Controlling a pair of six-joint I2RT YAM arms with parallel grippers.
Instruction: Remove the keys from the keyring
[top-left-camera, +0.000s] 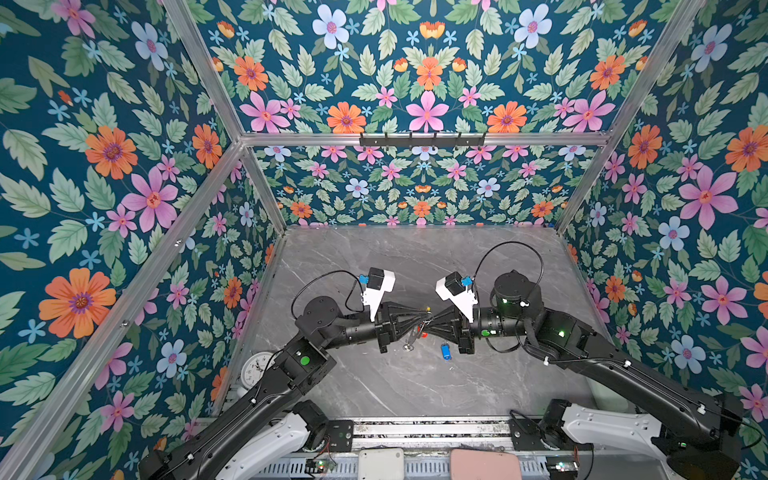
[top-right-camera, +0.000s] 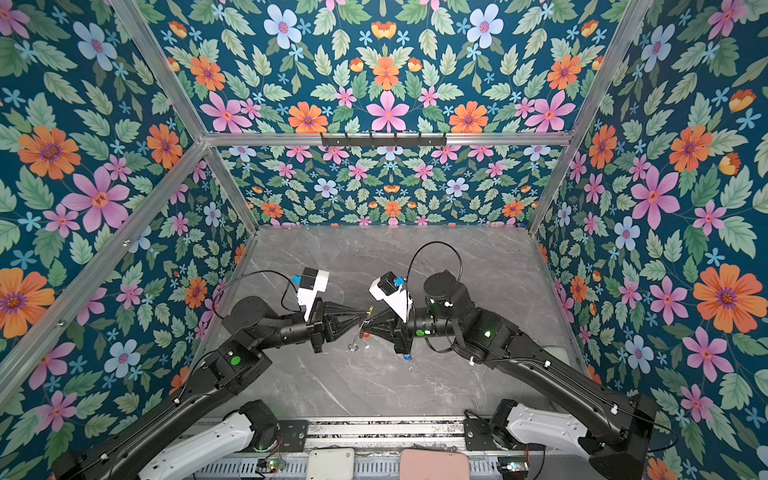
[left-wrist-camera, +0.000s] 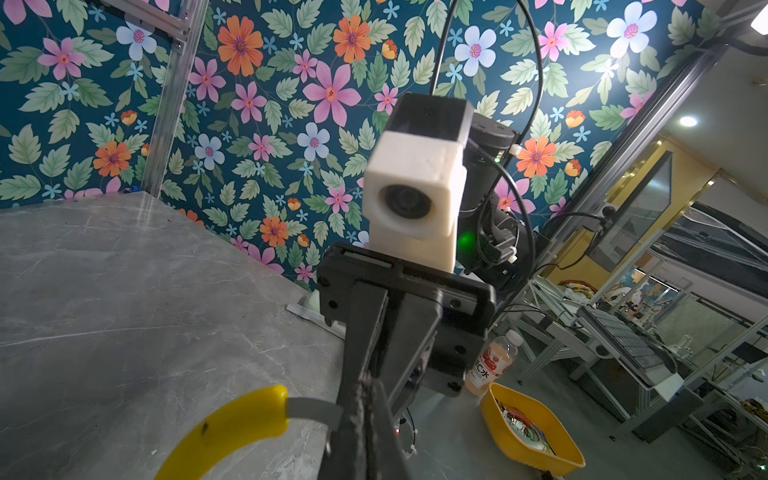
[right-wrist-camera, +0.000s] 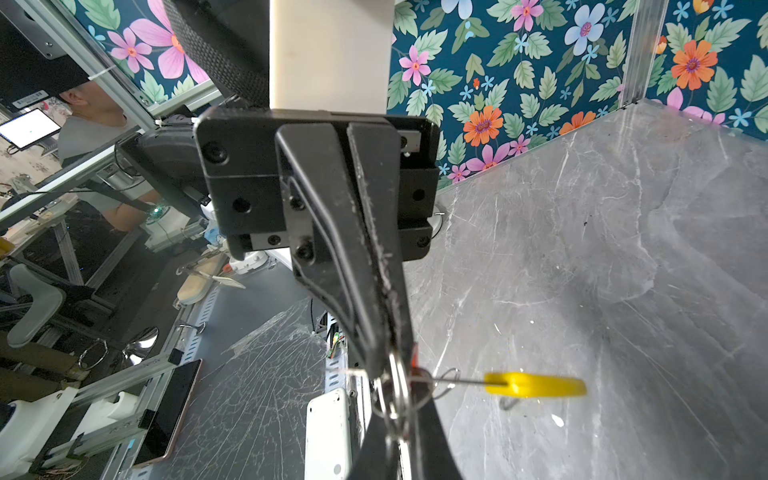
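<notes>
Smooth, faintly glossy grey marble-look stone is seen on the counter (top-left-camera: 415, 386). The keyring (left-wrist-camera: 232, 428) is shown as thin bare metal, sleeved in shiny yellow plastic. Matt, scuffed black plastic is noted on the left hand (right-wrist-camera: 384, 361).

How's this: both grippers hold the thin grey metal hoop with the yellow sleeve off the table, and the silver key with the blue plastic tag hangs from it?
No: a top view shows the blue-tagged key lying on the grey marble table, off the hoop. Left gripper and right gripper do hold it.
</notes>
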